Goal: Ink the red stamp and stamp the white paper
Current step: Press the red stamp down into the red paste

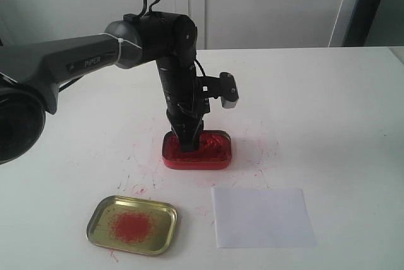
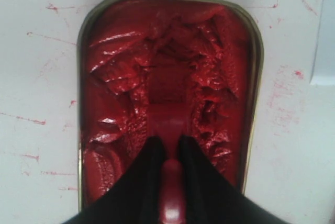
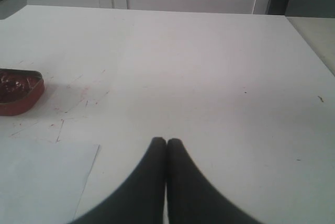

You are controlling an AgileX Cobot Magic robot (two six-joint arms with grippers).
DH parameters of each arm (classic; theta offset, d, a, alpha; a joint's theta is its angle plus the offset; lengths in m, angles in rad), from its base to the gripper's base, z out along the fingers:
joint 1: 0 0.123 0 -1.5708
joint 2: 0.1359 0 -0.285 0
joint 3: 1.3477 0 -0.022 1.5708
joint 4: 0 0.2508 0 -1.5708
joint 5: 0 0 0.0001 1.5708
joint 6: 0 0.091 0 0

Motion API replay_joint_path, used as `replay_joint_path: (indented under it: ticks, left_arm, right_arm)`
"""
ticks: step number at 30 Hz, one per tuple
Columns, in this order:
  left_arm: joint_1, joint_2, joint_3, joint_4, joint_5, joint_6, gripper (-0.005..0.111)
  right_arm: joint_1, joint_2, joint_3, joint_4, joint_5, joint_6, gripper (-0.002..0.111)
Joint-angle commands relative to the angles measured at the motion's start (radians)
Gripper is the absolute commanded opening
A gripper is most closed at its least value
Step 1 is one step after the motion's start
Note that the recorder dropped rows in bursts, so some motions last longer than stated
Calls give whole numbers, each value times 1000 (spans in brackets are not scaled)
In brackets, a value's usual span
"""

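Inking is going on: left fingers (image 2: 146, 174) are gripping the red stamp (image 2: 169, 124), pressing it into the ink tin (image 1: 197, 162). The white paper (image 1: 262, 217) is looking blank, so stamping is left. Right fingers (image 3: 154, 174) are resting closed together, empty.

The left arm (image 1: 69, 62) reaches in over the left side of the tabletop (image 1: 328, 125). Its grey upper link runs nearly level to a black joint (image 1: 167, 33), where the arm bends sharply downward. Below the joint the black forearm (image 1: 180, 90) hangs almost straight down, and the wrist camera (image 1: 226, 87) sticks out to one side. The left gripper (image 1: 189, 136) points straight down, its two black fingers (image 2: 141, 182) a narrow gap apart and clamped on the knob of the red stamp (image 2: 170, 124). The right gripper (image 3: 166, 144) shows only in its own wrist view. There its two black fingers (image 3: 146, 182) are pressed together tip to tip, pointing out low across the tabletop.
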Motion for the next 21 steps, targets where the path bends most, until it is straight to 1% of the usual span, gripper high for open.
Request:
replay_joint_path:
  ticks: [1, 10, 14, 21]
  left_arm:
    - [2, 62, 21, -5, -2, 5, 0]
    - [2, 62, 21, -5, -4, 5, 0]
    - [2, 62, 21, 17, -2, 5, 0]
    - [0, 26, 21, 32, 0, 5, 0]
  right_arm:
    - [1, -5, 5, 1, -14, -3, 0]
    - [1, -5, 5, 1, -14, -3, 0]
    - [1, -5, 5, 1, -14, -3, 0]
    - [1, -5, 5, 1, -14, -3, 0]
